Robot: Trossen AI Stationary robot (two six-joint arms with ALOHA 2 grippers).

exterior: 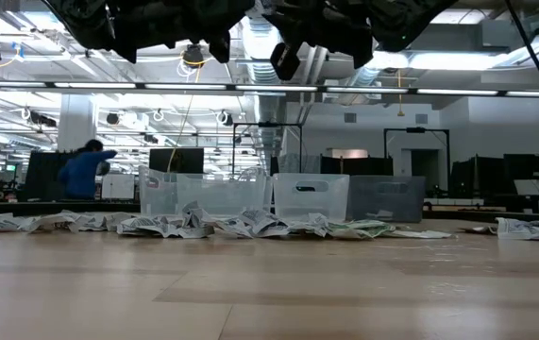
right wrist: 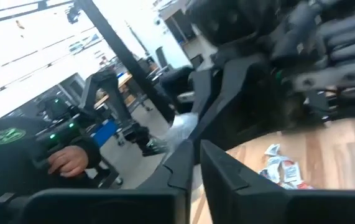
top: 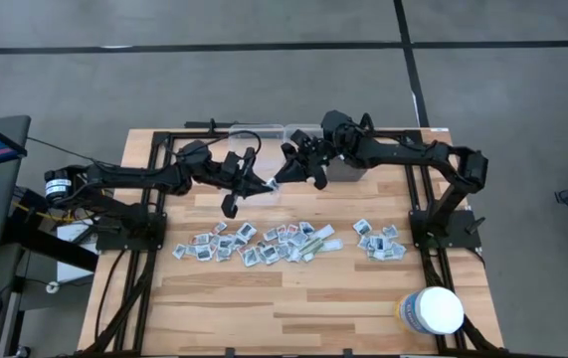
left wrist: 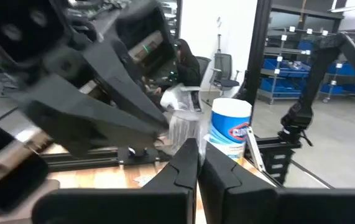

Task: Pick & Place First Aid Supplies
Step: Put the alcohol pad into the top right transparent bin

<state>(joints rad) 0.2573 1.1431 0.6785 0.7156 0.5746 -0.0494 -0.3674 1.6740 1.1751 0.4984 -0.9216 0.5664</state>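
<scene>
both arms are raised above the back middle of the tabletop (top: 293, 298), tips meeting over the clear bins: the left end effector (top: 264, 187) and the right end effector (top: 282, 179) are almost touching, with a small pale packet (top: 273, 185) between them, seemingly being passed from one to the other. in each wrist view that arm's own fingers are pressed close together, but whether both are pinching the packet or only one, i cannot tell. the rest of the first aid supplies (top: 259, 242) lie flat in a long scatter running side to side across the middle of the tabletop, nearer the front than both end effectors, with a smaller separate cluster (top: 379, 241) off to the right, near the right arm's base. the main scatter is a little nearer the left arm. the clear bins (exterior: 244, 194) stand in a row at the back, just under and behind the meeting point, so the likely drop lies straight down or slightly back from the held packet, and the bin walls are what the tips must clear. the white tub (top: 433, 310) stands at the front right corner, well apart from everything and in nobody's way. the main risk, as i judge it, is the two arms fouling each other while so close.
</scene>
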